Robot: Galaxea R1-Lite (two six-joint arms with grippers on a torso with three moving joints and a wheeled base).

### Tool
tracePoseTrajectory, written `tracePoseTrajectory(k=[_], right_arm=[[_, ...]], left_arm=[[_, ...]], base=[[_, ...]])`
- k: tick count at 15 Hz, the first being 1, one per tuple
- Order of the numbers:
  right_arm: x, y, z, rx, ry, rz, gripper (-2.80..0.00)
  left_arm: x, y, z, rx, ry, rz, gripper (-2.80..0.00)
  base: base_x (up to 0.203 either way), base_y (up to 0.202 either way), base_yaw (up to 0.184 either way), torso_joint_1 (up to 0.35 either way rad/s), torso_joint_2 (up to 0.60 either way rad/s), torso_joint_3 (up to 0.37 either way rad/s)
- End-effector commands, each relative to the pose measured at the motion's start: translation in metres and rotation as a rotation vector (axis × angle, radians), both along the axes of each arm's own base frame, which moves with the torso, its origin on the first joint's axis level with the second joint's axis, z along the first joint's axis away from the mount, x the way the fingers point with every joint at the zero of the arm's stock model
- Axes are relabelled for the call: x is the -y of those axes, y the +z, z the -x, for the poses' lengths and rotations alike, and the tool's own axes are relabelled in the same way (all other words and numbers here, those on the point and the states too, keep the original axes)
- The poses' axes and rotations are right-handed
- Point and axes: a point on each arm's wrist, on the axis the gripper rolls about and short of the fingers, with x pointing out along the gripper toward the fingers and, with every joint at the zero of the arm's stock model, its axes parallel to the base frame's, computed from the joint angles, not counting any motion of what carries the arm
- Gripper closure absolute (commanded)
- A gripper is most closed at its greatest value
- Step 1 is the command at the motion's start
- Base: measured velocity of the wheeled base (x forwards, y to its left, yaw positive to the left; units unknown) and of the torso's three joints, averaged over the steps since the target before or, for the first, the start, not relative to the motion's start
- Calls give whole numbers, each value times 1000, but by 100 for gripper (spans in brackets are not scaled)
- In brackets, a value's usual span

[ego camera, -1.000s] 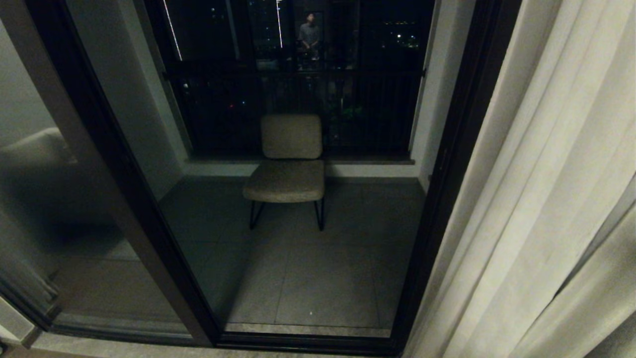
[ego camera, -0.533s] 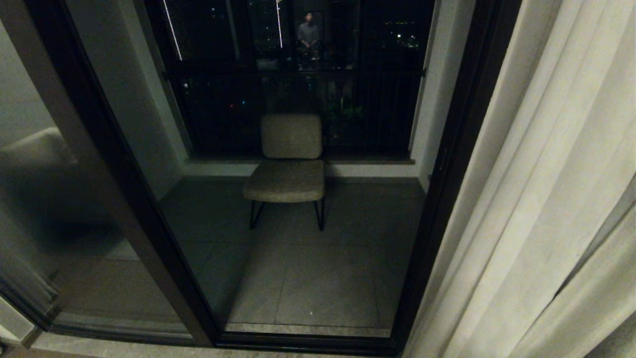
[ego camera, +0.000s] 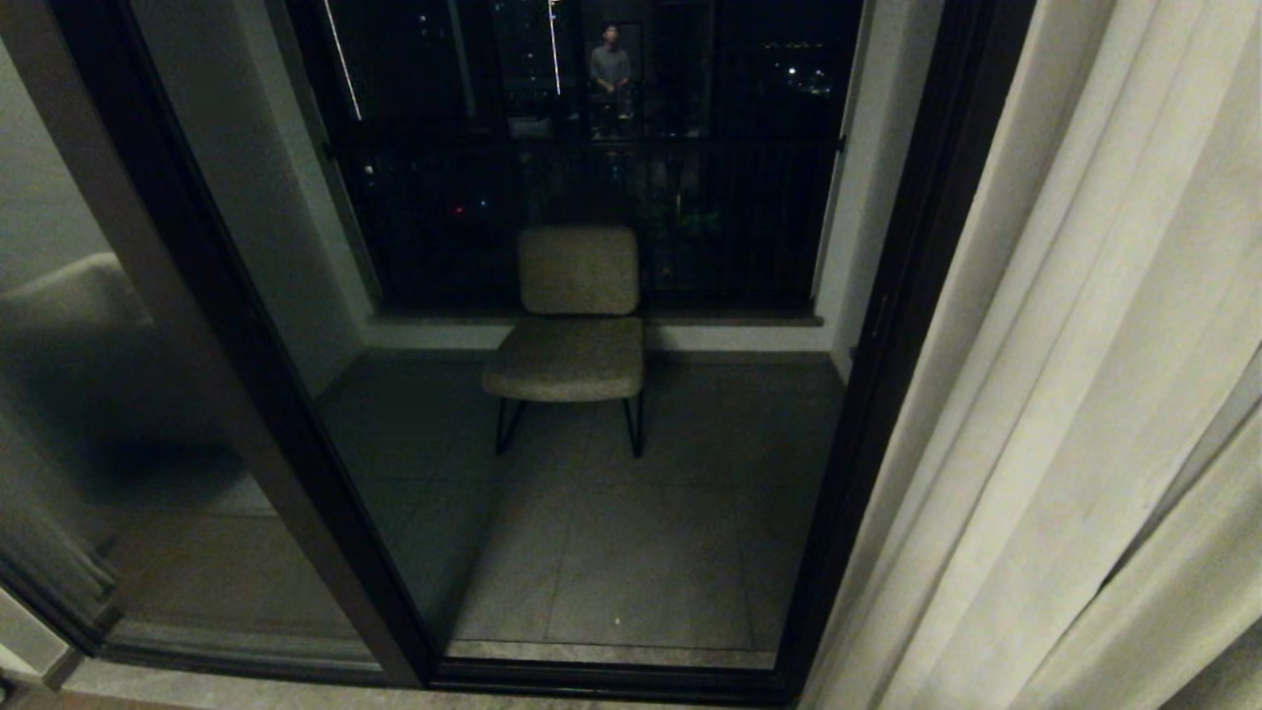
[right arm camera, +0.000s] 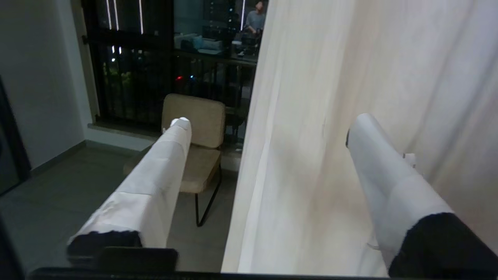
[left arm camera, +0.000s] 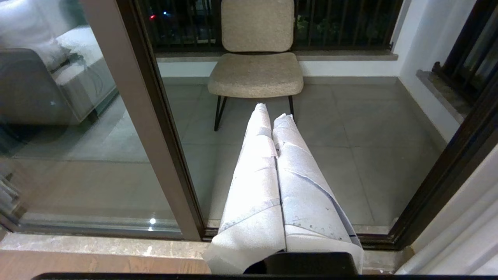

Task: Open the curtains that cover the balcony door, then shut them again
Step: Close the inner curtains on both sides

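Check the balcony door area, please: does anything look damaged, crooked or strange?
Nothing looks damaged or askew. The curtain hangs gathered at the right of the balcony door; the chair stands upright outside. A person appears in the dark glass, probably a reflection.

Curtains [ego camera: 1065, 394] cut off at right edge; balcony door [ego camera: 887, 394] frame partly hidden behind them.

the curtains [ego camera: 1065, 394] hang at the right, drawn aside just beside the right frame post of the balcony door [ego camera: 887, 335]. behind the door's glass a chair [ego camera: 572, 325] stands on the balcony floor [ego camera: 631, 552], its back to a railing [ego camera: 592, 217]. a sofa [left arm camera: 35, 85] lies far left.
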Motion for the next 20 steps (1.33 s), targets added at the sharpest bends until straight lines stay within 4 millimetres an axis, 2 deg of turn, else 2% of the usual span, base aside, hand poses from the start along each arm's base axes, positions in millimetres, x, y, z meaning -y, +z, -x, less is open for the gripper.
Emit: tracePoseTrajectory(k=[1, 5, 10, 14, 20], right_arm=[[3, 2, -45, -37, -3, -1, -280], [6, 10, -94, 3, -7, -3, -280], [12, 19, -140, 20, -50, -11, -280], [23, 24, -162, 30, -89, -10, -280], [27, 27, -178, 44, -94, -9, -280]], left_arm=[[0, 0, 0, 0, 1, 1, 0], [0, 0, 0, 0, 1, 0, 0], [0, 0, 0, 0, 1, 0, 0], [0, 0, 0, 0, 1, 0, 0], [0, 0, 0, 0, 1, 0, 0]], base=[[0, 0, 0, 0, 0, 0], [0, 0, 0, 0, 0, 0], [0, 0, 0, 0, 0, 0], [0, 0, 0, 0, 0, 0], [0, 0, 0, 0, 0, 0]])
